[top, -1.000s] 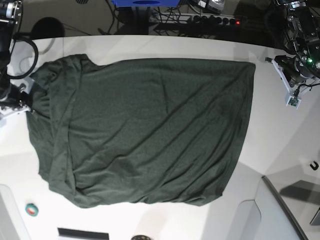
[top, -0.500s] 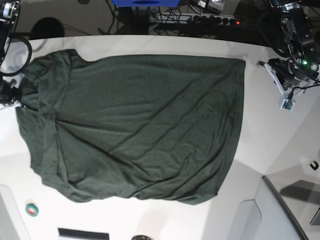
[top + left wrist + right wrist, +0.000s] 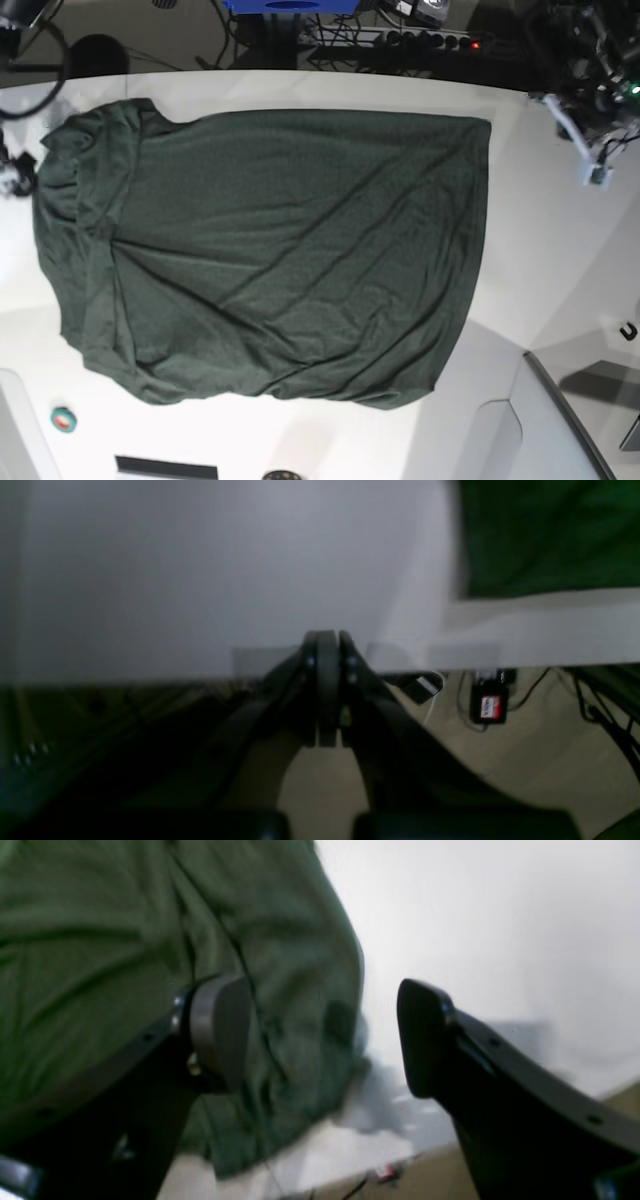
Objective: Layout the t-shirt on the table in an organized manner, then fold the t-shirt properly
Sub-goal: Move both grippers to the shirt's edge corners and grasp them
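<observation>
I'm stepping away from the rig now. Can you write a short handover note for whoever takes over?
Left end effector: shut, empty, off the table's edge.
Right end effector: open, holding nothing, at the edge of the dark green wrinkly cotton t-shirt.
T-shirt lies spread out on the glossy white table, creased, one end bunched.
Done: rough layout.
Left: smooth the creases, then fold.

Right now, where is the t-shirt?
In the base view the t-shirt lies spread across the middle of the table, its bunched end on the view's left by the open right gripper.
</observation>
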Robot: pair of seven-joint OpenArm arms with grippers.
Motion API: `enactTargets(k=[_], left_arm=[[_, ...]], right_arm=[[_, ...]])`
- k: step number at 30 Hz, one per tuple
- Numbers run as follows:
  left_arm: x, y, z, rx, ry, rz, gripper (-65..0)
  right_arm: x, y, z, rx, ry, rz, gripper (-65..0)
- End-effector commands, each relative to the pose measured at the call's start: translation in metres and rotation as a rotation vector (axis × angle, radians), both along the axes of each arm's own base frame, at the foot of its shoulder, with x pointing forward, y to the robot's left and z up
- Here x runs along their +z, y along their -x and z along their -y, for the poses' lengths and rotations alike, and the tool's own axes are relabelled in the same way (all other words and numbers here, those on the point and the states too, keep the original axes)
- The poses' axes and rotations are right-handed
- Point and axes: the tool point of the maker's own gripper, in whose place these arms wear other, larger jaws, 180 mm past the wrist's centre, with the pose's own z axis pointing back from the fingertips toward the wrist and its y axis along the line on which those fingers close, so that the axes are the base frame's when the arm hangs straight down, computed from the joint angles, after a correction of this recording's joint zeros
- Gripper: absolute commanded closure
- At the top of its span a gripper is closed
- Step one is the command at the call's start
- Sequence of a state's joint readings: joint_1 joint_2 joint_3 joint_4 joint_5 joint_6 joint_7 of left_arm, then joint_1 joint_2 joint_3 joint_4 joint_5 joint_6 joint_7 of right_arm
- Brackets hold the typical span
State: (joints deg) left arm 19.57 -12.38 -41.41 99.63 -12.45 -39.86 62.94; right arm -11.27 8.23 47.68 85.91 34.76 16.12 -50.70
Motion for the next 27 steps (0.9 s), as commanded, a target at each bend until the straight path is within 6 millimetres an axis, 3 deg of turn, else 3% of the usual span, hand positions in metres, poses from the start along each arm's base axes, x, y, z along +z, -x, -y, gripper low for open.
enactTargets(k=[1,4,8,10,12,17,21,27], left_arm=[[0.009,-0.005,-0.003,0.0,0.007,0.045,0.0],[0.003,0.006,0.0,0.052,0.089,0.062,-0.3],[-0.014,0.014,0.009,0.11,0.214,0.065,-40.0],[-0.025,0.02,0.015,0.134,0.259,0.047,-50.0],[-0.037,0.024,0.023,0.17,0.303,0.041,-51.7],[-0.052,0.017,0.041,0.225,0.388,0.146,-47.6],[-0.067,0.024,0.049,0.267,0.435,0.128,-47.2],[-0.082,0.01,0.063,0.306,0.509,0.129,-47.2]], right_arm=[[0.013,0.002,0.018,-0.004,0.019,0.05,-41.7],[-0.004,0.023,0.018,0.021,-0.058,0.066,-40.8],[-0.029,0.038,0.013,0.042,-0.122,0.026,-40.8],[-0.036,0.042,0.009,0.048,-0.147,0.017,-40.8],[-0.039,0.043,0.005,0.069,-0.154,0.017,-40.7],[-0.038,0.042,0.002,0.112,-0.144,0.028,-38.3],[-0.038,0.041,0.003,0.114,-0.143,0.029,-38.3],[-0.037,0.035,0.0,0.152,-0.135,0.021,-38.3]])
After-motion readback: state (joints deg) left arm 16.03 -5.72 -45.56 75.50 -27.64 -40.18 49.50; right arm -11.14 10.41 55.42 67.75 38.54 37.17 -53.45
